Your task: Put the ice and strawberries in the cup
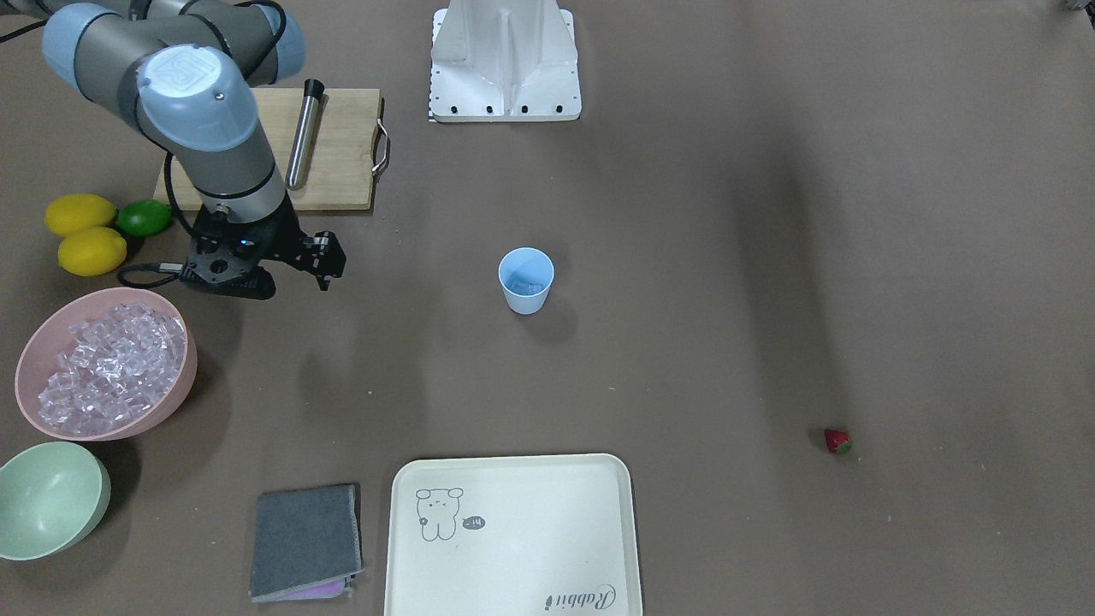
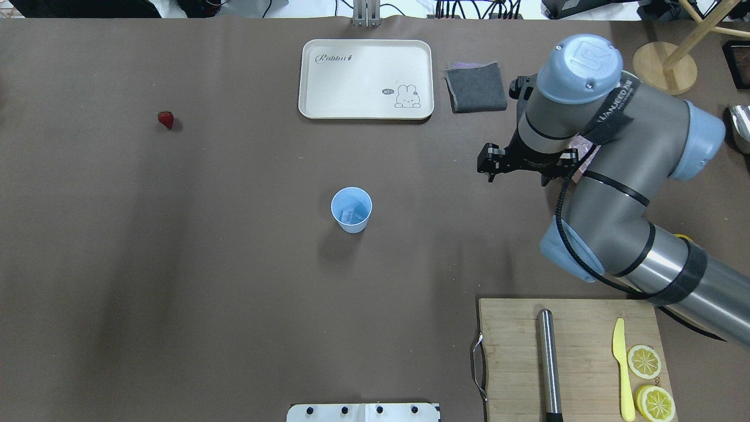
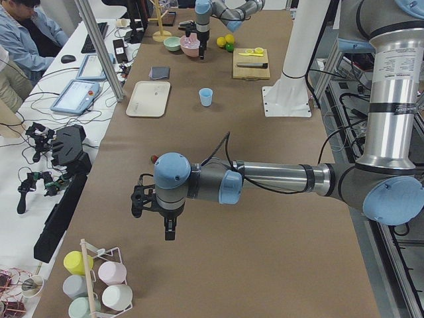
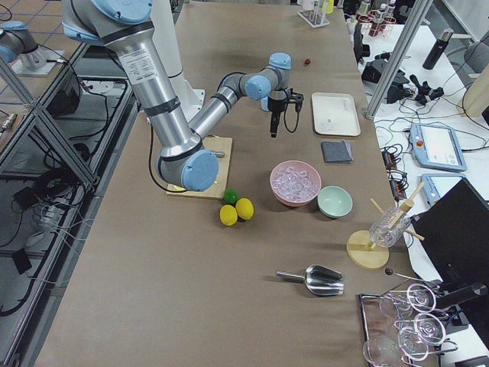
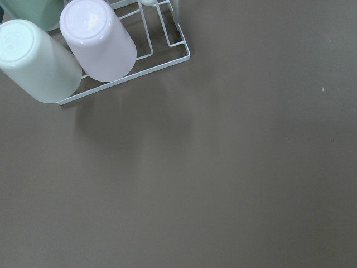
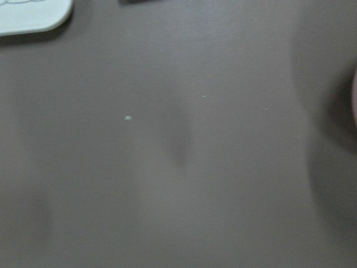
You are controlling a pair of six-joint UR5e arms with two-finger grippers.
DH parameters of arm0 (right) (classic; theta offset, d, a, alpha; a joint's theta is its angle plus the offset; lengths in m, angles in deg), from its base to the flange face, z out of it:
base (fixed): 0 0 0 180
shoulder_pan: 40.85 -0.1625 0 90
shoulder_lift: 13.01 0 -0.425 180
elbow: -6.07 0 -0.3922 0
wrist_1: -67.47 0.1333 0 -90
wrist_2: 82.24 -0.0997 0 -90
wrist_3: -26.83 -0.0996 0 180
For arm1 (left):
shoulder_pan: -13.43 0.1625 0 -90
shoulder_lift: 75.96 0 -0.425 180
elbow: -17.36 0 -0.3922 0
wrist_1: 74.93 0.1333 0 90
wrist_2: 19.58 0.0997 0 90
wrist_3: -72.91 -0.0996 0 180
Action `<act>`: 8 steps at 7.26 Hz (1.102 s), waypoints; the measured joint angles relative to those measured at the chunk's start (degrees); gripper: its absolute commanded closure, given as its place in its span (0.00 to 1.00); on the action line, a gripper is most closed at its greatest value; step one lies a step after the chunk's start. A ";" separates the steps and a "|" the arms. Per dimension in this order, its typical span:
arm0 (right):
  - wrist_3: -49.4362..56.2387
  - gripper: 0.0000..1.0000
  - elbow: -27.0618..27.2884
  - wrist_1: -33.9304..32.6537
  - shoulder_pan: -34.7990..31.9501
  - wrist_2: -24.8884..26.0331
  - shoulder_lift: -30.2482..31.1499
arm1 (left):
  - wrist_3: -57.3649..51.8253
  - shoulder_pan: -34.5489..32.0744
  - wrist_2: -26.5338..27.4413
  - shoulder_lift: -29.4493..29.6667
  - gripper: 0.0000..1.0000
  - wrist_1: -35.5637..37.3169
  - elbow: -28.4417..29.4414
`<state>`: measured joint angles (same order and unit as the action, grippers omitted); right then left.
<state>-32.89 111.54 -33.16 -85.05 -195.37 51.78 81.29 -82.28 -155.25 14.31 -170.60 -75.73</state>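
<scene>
The light blue cup (image 1: 525, 281) stands upright mid-table and holds a few clear ice cubes (image 2: 350, 214). More ice (image 1: 111, 364) is heaped in the pink bowl (image 1: 184, 376). The single strawberry (image 1: 837, 441) lies alone on the table far from the cup, and it also shows in the overhead view (image 2: 166, 119). My right gripper (image 1: 326, 278) points down between the pink bowl and the cup, looks open and holds nothing. My left gripper (image 3: 167, 233) hangs over bare table beyond the strawberry (image 3: 154, 159). I cannot tell whether it is open or shut.
A cream tray (image 1: 513, 530), a grey cloth (image 1: 305, 541) and a pale green bowl (image 1: 47, 500) lie along the operators' edge. Two lemons and a lime (image 1: 85, 231) sit beside a cutting board (image 1: 342, 145) with a steel rod. A rack of cups (image 5: 83, 50) is below the left wrist.
</scene>
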 measured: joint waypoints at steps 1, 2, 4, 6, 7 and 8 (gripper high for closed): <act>3.74 0.00 0.70 0.01 -1.24 0.96 2.84 | -0.01 0.00 -0.02 -0.52 0.03 -0.01 -0.83; 7.59 0.00 0.97 0.01 -3.11 1.18 4.66 | -0.03 0.00 -0.03 -1.04 0.03 -0.05 -1.33; 17.07 0.00 0.91 -0.49 -8.89 -0.17 7.02 | -0.13 0.04 -0.03 -2.90 0.03 -0.15 -2.56; 25.55 0.00 0.23 -0.92 -13.42 -1.35 8.90 | -0.13 0.04 -0.03 -3.58 0.03 -0.15 -3.08; 28.65 0.00 -0.51 -0.74 -14.42 -1.27 10.09 | -0.11 0.03 -0.03 -3.65 0.03 -0.15 -3.40; 30.57 0.00 -1.02 -0.57 -14.65 -1.12 10.67 | -0.07 0.01 -0.02 -3.70 0.03 -0.10 -3.62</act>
<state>-2.32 110.52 -33.73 -99.70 -196.49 62.45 81.22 -82.27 -155.27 10.60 -170.70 -79.35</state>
